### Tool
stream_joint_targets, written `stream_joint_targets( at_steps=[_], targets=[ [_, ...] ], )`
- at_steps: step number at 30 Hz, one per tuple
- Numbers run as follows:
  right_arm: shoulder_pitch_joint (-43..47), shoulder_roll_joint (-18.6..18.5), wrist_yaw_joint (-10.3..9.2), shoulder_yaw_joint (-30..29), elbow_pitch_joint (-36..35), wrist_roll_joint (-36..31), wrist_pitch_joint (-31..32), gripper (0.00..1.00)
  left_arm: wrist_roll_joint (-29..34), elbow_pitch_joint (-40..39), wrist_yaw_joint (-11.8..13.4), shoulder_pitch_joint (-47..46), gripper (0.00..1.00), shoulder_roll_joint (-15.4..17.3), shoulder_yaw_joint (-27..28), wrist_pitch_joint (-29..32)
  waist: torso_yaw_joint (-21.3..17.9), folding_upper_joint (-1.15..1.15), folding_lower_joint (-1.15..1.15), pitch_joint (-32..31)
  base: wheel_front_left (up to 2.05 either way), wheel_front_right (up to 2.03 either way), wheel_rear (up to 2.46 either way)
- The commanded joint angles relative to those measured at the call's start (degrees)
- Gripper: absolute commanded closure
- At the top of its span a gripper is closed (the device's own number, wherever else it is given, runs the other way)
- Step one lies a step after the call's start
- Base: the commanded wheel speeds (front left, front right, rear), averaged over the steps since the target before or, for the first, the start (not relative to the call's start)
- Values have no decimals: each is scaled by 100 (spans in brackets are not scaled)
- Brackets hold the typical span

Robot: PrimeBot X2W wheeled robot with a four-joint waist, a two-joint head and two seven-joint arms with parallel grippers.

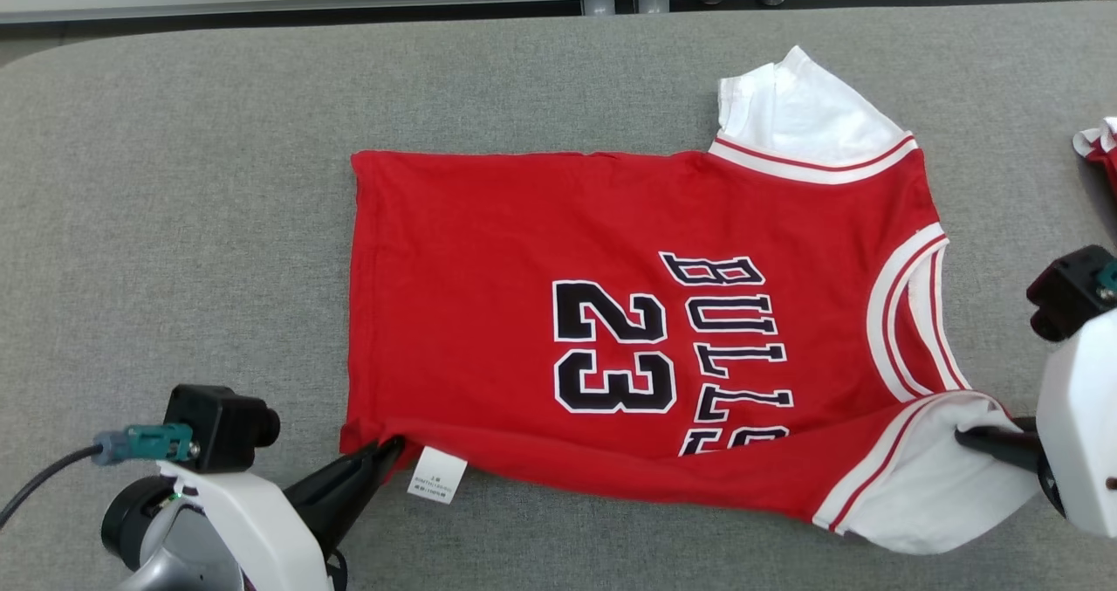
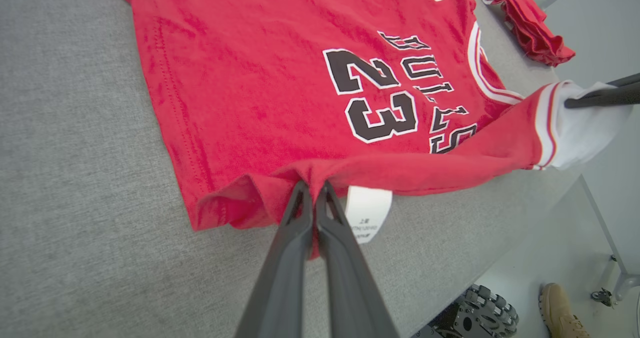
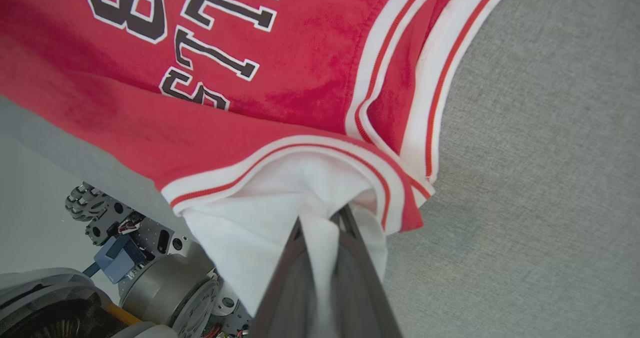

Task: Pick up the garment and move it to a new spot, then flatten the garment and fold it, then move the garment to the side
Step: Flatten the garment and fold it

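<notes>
The garment (image 1: 524, 312), a red jersey printed BULLS 23 with white sleeves, lies spread on the grey counter (image 1: 174, 224) and reaches from the left gripper (image 1: 390, 449) across to the right gripper (image 1: 964, 438). Left gripper: fingers pressed together, pinching the red hem at the garment's corner, where the cloth bunches into a small fold at the fingertips. A white care label (image 1: 438, 475) hangs from the hem just beside this gripper, on the side toward the right gripper. Right gripper: fingers closed on the white sleeve (image 1: 925, 495), with cloth caught between them and draped to either side. Between the two grippers the garment's near edge runs as a rolled fold and appears slightly lifted. The printed number and lettering lie ahead of both grippers, nearer the right one. A second red cloth item (image 2: 530, 28) sits on the counter out past the right gripper, well apart from the garment.
</notes>
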Motion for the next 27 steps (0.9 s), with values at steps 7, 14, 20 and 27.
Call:
stream_joint_targets(
  at_steps=[7,14,20,27],
  targets=[
    [-888,169,0,50,597,-139,505,100,-364,297,-185,-773,100,-94,-27,395,150,0,0,345,0,0,0],
    [-1658,439,0,205,1055,-466,418,38,-540,962,-324,-1426,83,-209,-130,748,296,0,0,747,0,0,0],
    [-2036,614,0,302,1428,-721,-437,0,-497,1371,-255,-1484,0,-311,50,458,259,0,0,765,0,0,0],
    [-1483,381,0,294,1194,-446,-1315,0,-601,1444,-193,-953,0,-479,277,-84,62,0,0,301,0,0,0]
  ],
)
